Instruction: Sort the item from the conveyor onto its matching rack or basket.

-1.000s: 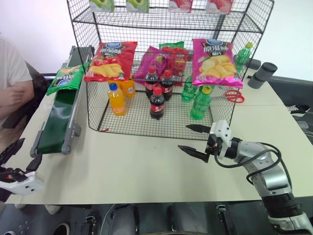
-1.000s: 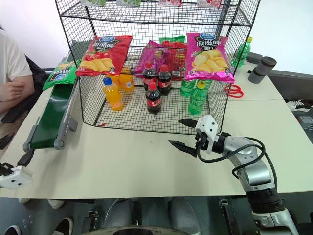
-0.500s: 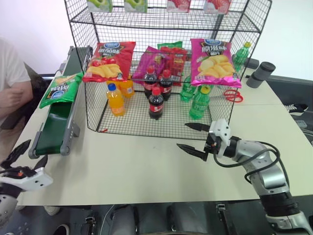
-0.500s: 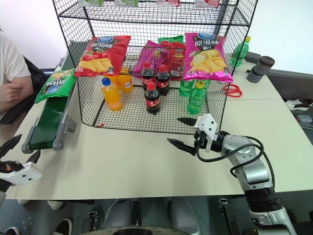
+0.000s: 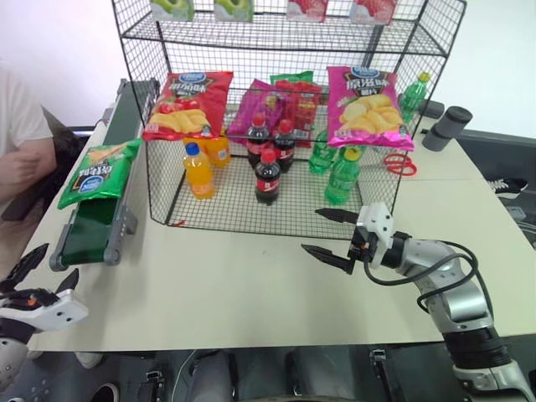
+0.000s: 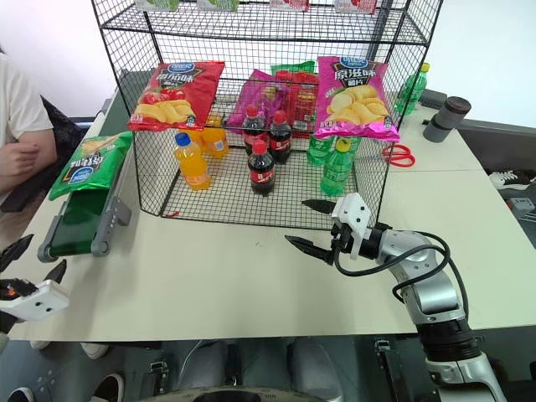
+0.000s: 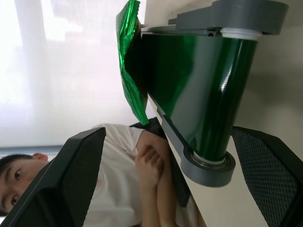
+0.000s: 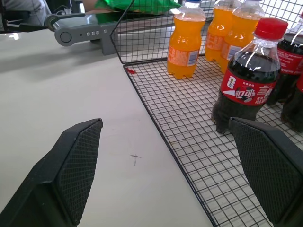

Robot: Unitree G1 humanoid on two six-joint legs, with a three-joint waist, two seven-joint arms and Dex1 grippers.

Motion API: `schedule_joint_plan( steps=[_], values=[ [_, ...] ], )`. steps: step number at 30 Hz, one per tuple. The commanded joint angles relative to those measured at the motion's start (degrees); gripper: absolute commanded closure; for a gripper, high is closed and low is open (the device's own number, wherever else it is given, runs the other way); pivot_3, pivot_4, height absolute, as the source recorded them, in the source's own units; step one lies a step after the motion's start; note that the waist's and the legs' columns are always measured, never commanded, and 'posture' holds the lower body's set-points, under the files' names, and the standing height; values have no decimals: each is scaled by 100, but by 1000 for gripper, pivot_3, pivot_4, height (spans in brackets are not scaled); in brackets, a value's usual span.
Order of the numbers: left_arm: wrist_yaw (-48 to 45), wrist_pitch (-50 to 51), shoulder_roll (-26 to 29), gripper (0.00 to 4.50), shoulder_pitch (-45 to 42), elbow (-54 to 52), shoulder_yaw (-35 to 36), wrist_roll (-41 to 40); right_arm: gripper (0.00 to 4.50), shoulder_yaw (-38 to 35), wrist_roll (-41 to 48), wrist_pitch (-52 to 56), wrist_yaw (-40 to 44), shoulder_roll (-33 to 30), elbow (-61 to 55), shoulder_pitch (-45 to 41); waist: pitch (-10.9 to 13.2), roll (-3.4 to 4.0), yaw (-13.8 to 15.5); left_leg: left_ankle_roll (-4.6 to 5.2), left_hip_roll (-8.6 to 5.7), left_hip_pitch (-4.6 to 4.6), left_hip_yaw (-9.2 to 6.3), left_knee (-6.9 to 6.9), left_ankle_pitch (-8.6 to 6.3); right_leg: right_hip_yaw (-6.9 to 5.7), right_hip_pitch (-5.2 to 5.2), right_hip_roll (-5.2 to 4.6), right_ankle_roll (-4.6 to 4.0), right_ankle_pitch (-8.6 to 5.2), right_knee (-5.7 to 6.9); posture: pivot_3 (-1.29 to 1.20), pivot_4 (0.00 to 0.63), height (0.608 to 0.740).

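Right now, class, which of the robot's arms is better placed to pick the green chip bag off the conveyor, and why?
Left. The left gripper sits open near the conveyor end carrying the green chip bag; the right gripper is across the table before the rack.

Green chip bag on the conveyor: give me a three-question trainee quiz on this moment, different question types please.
1. True or false: the green chip bag lies on the conveyor, untouched by either claw.
2. Which claw is nearer the conveyor's roller end? A) left claw B) right claw
3. Fill in: the red chip bag hangs on the front of the black wire ____.

Key: 1 true; 2 A; 3 rack. Both claws are open and empty; the right claw hovers over the table in front of the rack.
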Motion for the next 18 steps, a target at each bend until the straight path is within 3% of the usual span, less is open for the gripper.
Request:
schedule_joint_plan(
  steps=[1,18],
  values=[
    [-20,57,81,0,15,-142,51,-138,30,-43,31,-84,-19,35,-172,-44,0,0,1,0,0,0,0,0,0,0,0,0,0,0,0,0,150,740],
    [-103,82,161,0,7,-248,108,-297,30,-29,43,-96,-36,69,-184,10,0,0,4,0,0,0,0,0,0,0,1,0,0,0,0,0,150,740]
  ],
)
